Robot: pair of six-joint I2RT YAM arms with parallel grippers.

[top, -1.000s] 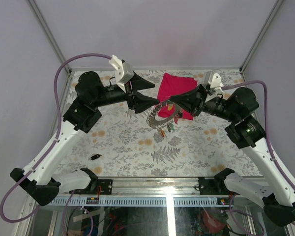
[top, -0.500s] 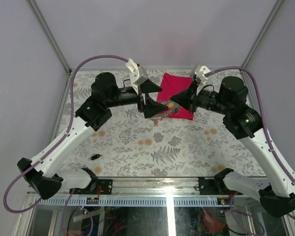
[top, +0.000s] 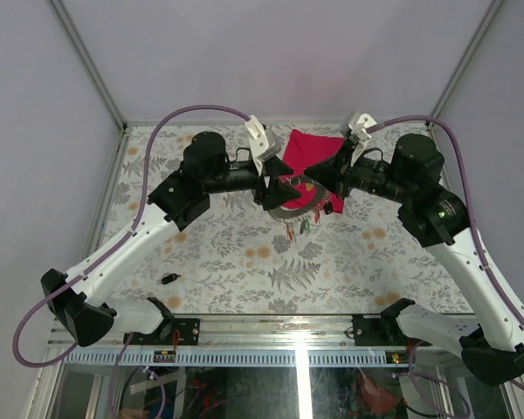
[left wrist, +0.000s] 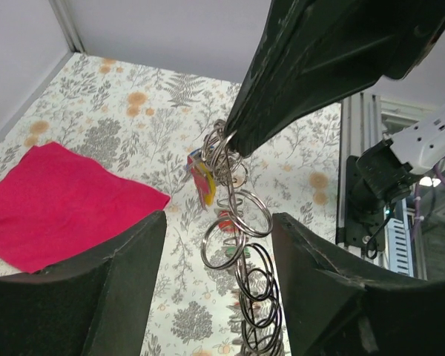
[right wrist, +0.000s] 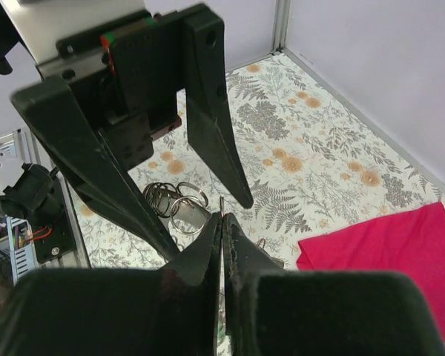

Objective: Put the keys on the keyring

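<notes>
The right hand (right wrist: 222,219) clamps the keyring's (left wrist: 241,231) top. It hangs straight down, long axis vertical, keys (left wrist: 202,178) spread out along the ring, squarely inside the parted left hand (left wrist: 219,217), touching neither side.

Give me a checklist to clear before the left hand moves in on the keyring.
1. Right hand grips the keyring: ok, shut on its top loop, with the coil hanging below.
2. Left hand open: ok, fingers apart, one on either side of the coil.
3. Keys threaded: ok for the coloured ones dangling along the ring.
4. Every key collected: cannot tell; a small black item lies on the table by the left arm.
5. Red cloth clear of the coil: ok, flat and off to one side.
</notes>
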